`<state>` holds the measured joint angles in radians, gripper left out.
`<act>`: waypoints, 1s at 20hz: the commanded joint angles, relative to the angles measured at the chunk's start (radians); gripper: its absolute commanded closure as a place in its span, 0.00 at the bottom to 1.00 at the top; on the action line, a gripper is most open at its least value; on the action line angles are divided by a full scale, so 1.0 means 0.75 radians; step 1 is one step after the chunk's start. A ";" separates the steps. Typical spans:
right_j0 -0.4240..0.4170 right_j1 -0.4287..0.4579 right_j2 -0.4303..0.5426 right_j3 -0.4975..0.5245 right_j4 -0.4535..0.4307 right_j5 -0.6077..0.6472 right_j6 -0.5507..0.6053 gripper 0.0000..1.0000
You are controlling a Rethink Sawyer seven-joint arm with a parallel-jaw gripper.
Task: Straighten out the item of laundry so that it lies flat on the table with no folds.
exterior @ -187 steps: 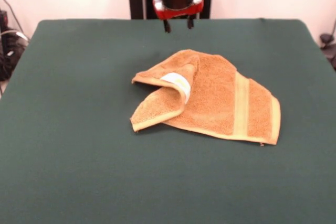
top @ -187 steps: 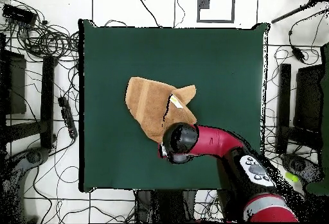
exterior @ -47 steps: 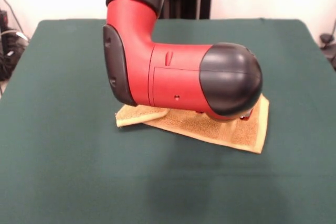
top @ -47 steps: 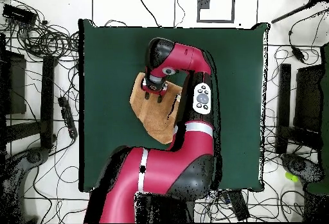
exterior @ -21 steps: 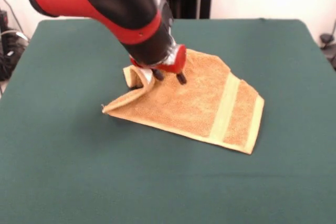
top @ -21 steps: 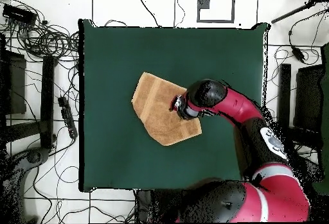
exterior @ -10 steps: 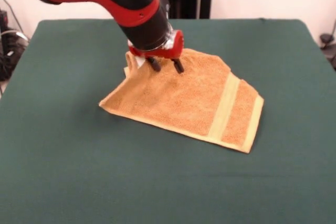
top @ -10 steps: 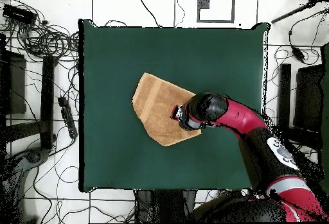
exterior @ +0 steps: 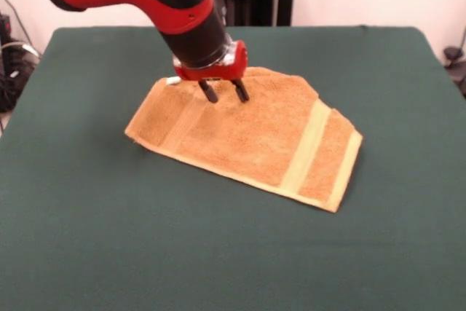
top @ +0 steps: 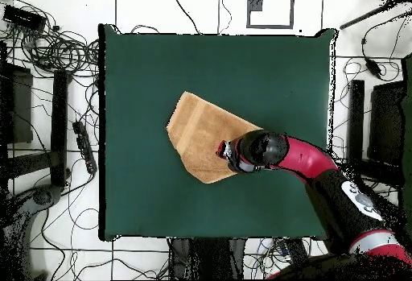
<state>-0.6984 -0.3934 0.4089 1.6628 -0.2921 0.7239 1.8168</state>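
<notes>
Now your hand point(exterior: 223, 92) presses with its fingers spread and empty on the towel point(exterior: 244, 136) and slides it along, likely to rub it flat. The towel lies near the middle of the tabletop point(exterior: 87, 238), set slantwise to its edges, mostly flat, though a far corner looks tucked under. Nothing else sits on the tabletop; only your own arm point(top: 302, 157) overhangs the towel.
</notes>
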 commanded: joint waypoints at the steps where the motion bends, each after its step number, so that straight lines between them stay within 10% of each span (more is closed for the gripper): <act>1: -0.071 0.132 0.191 0.170 -0.198 -0.074 -0.404 0.00; 20: 0.212 0.169 0.180 -0.163 0.021 0.303 0.028 0.00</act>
<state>-0.6473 -0.3602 0.4847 1.6140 -0.3568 0.8202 1.8168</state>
